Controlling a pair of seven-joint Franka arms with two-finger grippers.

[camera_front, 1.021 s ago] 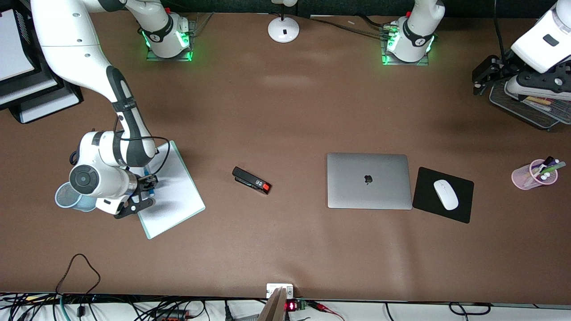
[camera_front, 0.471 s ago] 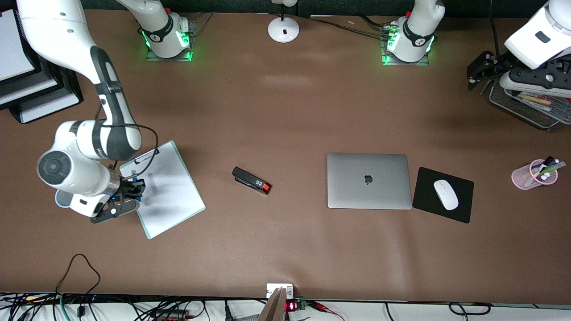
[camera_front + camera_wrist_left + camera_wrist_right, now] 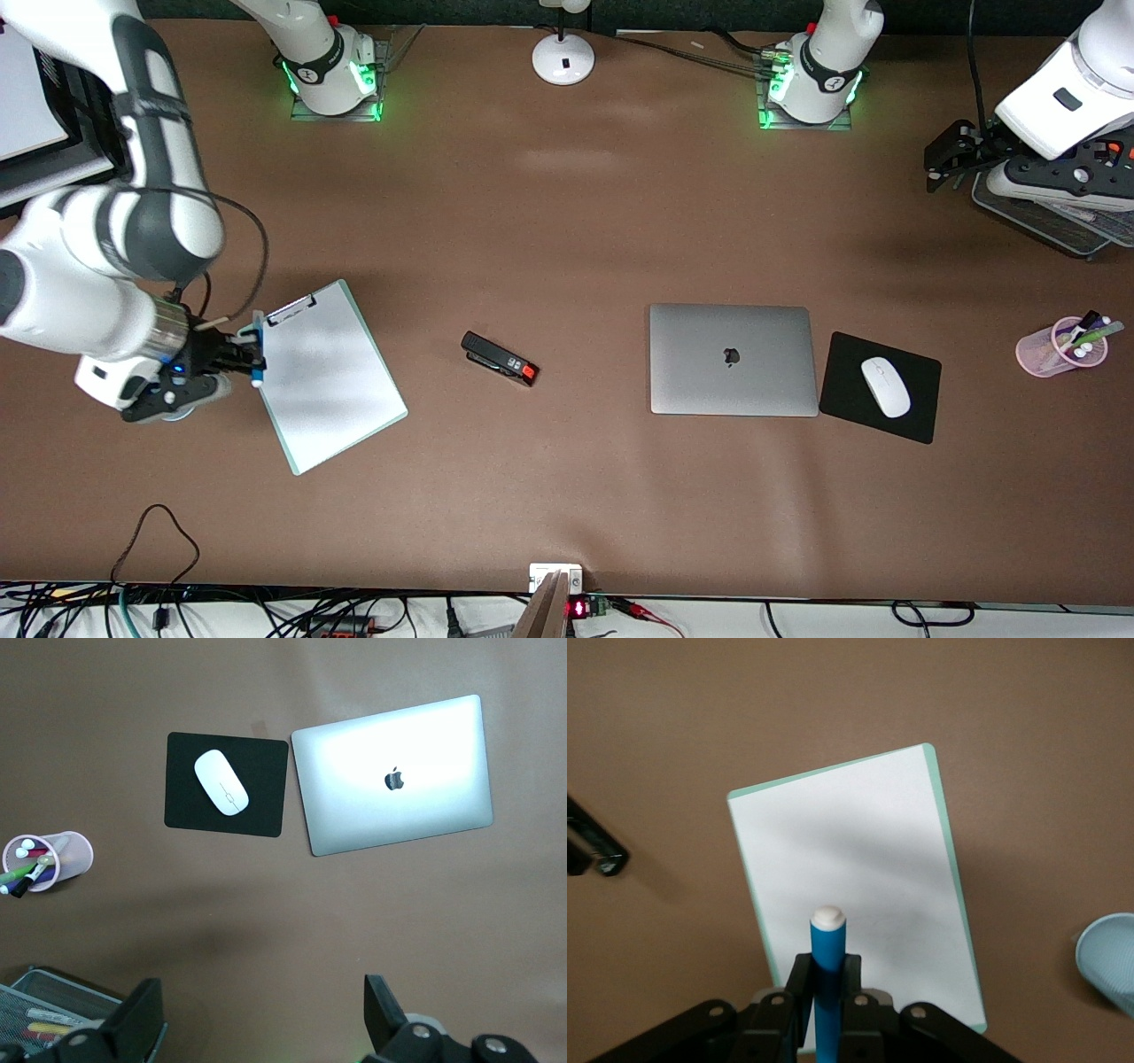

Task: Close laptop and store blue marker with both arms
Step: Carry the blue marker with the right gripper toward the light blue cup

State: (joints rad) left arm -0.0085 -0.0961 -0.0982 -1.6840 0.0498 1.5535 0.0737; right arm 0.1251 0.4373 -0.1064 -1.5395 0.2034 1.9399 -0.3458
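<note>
The laptop lies closed on the table, its silver lid with the dark apple logo facing up, and it also shows in the left wrist view. My right gripper is shut on the blue marker and hangs over the clip-end edge of a clipboard. In the right wrist view the blue marker stands up between the black fingers, its pale end on top. My left gripper is open and holds nothing, up in the air beside a mesh tray.
A black and red stapler lies between clipboard and laptop. A black mouse pad with a white mouse sits beside the laptop. A pink pen cup stands toward the left arm's end. A light blue cup is near the clipboard.
My right arm has lifted the blue marker higher over the clipboard's edge. The left gripper shifted slightly by the mesh tray.
</note>
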